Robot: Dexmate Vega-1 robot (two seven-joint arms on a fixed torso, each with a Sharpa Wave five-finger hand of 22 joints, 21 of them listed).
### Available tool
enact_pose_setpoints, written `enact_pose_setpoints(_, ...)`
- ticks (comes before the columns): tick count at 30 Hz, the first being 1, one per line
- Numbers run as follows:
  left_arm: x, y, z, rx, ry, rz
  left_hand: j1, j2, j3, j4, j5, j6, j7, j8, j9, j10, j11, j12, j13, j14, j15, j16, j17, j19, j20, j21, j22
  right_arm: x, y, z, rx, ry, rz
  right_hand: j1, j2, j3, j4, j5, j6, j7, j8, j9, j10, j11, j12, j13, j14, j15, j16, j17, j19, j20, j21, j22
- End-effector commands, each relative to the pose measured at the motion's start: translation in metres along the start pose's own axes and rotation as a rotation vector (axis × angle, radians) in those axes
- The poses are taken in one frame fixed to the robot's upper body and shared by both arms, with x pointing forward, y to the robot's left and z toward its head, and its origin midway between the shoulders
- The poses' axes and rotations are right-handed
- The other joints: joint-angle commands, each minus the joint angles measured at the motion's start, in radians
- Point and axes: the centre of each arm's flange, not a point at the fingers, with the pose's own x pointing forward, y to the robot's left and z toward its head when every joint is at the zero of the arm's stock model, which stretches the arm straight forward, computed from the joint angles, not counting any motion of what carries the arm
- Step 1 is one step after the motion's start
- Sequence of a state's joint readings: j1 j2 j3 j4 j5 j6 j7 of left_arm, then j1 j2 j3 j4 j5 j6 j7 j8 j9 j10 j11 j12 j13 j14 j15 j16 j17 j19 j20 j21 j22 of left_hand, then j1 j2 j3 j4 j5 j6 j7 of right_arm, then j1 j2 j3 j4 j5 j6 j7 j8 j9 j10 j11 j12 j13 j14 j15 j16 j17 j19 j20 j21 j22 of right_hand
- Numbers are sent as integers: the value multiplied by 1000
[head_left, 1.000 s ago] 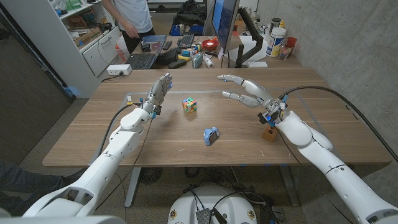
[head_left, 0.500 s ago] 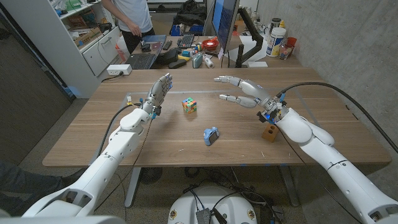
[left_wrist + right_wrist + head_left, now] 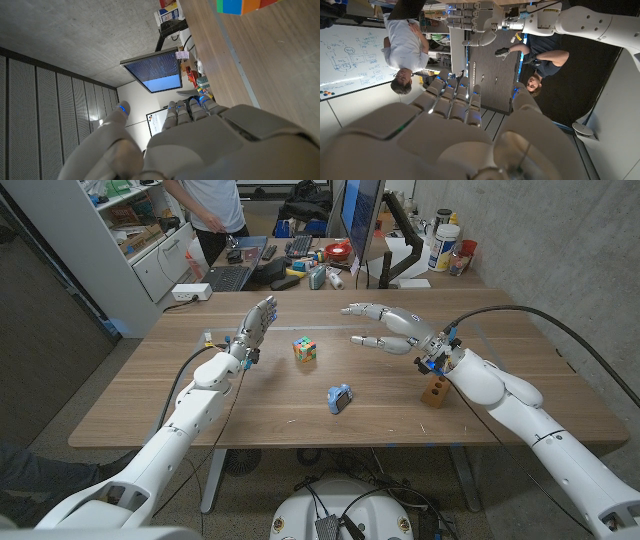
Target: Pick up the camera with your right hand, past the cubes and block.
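A small blue camera (image 3: 340,398) lies on the wooden table (image 3: 150,405) near its front middle. Behind it stands a multicoloured cube (image 3: 304,349), whose corner also appears in the left wrist view as the cube (image 3: 240,5). A small wooden block (image 3: 433,392) stands at the right, beside my right forearm. My right hand (image 3: 385,326) hovers open above the table, fingers stretched toward the middle, behind and right of the camera; my right hand (image 3: 455,120) holds nothing. My left hand (image 3: 256,326) is raised at the left of the cube, fingers straight and apart, empty; my left hand (image 3: 200,145) shows it too.
The far table edge carries a laptop (image 3: 228,276), a monitor (image 3: 360,220), bottles (image 3: 445,245) and small clutter. A person (image 3: 212,210) stands behind the table at the back left. Another person (image 3: 540,65) appears in the right wrist view. A black cable (image 3: 530,320) arcs off my right arm.
My right hand has drifted a little farther left and lower, still open. The left hand, camera, cube and block have stayed put.
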State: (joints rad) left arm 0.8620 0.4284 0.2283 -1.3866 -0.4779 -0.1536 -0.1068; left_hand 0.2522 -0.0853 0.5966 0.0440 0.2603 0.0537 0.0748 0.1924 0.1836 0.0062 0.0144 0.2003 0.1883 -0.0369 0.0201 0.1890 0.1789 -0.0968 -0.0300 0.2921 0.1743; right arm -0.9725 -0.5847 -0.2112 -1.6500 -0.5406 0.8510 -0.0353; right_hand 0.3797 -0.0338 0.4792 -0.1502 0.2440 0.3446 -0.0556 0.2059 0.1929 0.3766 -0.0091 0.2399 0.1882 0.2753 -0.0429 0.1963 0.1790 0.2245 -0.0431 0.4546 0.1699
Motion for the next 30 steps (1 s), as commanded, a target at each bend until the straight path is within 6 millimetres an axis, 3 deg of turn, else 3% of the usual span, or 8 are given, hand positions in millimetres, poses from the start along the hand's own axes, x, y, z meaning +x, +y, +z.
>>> enact_pose_setpoints(1,-1,-3,7,13,-10,3,2,6,-3,2,10,3,5,4,4,3,3,3,3,-9,2,0,5,0,-5,-4,4,2,-1,1,-69,-31,57,15,3,9,-3,5,1,-6,-3,3,4,-4,-2,3,9,-36,0,5,9,-19,-4,3)
enact_pose_setpoints(15,-2,-5,5,16,-7,-3,3,7,-6,2,9,2,2,4,4,1,1,2,3,-10,2,0,5,-2,5,-10,5,4,10,6,-168,-39,126,27,2,13,-6,6,-3,-7,-4,3,0,-11,-5,3,9,-35,-2,5,7,-17,-14,3)
enact_pose_setpoints(30,-5,-1,-6,10,15,10,3,9,-9,2,9,2,4,4,4,0,4,2,3,-12,2,0,5,-2,-1,-16,5,8,23,2,-234,-35,217,44,-1,20,-11,6,-9,-8,-6,4,-1,-6,-7,4,7,-34,-4,4,7,-11,-24,4)
